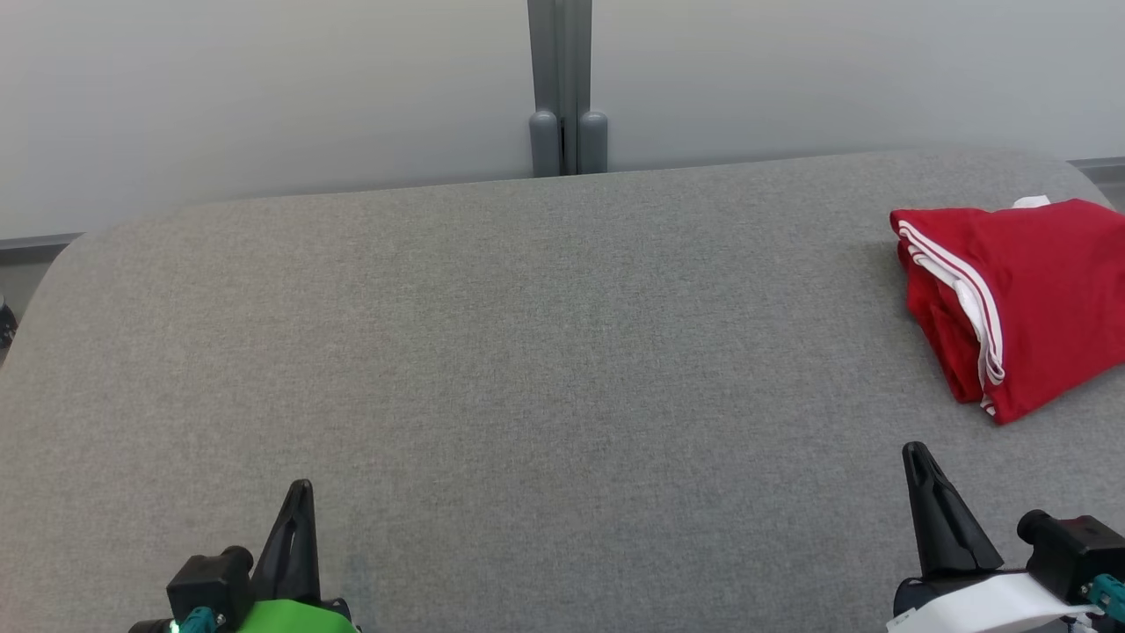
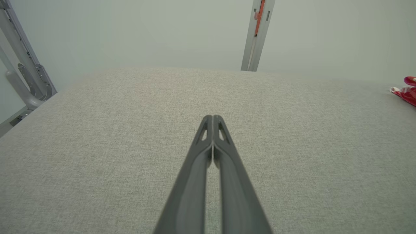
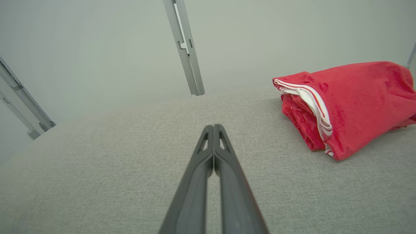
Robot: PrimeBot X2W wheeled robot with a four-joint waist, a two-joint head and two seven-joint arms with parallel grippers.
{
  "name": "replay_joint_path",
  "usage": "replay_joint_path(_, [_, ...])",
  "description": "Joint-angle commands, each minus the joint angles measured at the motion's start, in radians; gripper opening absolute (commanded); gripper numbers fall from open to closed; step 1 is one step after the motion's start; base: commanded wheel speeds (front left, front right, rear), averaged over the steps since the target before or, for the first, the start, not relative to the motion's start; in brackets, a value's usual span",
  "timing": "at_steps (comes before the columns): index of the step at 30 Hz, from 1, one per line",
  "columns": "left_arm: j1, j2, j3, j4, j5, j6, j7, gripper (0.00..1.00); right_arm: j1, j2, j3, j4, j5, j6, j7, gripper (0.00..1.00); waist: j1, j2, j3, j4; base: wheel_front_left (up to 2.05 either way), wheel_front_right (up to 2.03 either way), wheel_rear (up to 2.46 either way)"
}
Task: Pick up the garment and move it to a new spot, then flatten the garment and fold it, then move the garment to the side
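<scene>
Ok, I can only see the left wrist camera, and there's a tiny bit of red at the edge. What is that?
Observer: It's a red garment, folded into a thick bundle with white stripes along one edge.
Operator: Where is it sitting?
Observer: At the far right of the grey table, just ahead of the right hand.
Operator: Is that hand holding it?
Observer: No. The right hand is shut and empty, with bare table between it and the cloth.

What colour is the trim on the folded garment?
White with thin red stripes, on a red garment; the right wrist view shows it best.
</scene>
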Motion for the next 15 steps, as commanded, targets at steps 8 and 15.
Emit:
replay_joint_path(8, [-0.032,-0.013,0.048,-0.009,-0.161,-0.027,0.042,0.0,-0.058,-0.015,0.001,0.037,0.19,0.0,0.015,0.0,0.0,0.0,0.0,0.0,0.0,0.0,0.0])
replay_joint_path(15, [-0.048,-0.025,0.077,-0.006,-0.27,-0.044,0.072,0.0,-0.087,-0.02,0.003,0.071,0.318,0.0,0.025,0.0,0.0,0.0,-0.001,0.0,0.0,0.0,0.0])
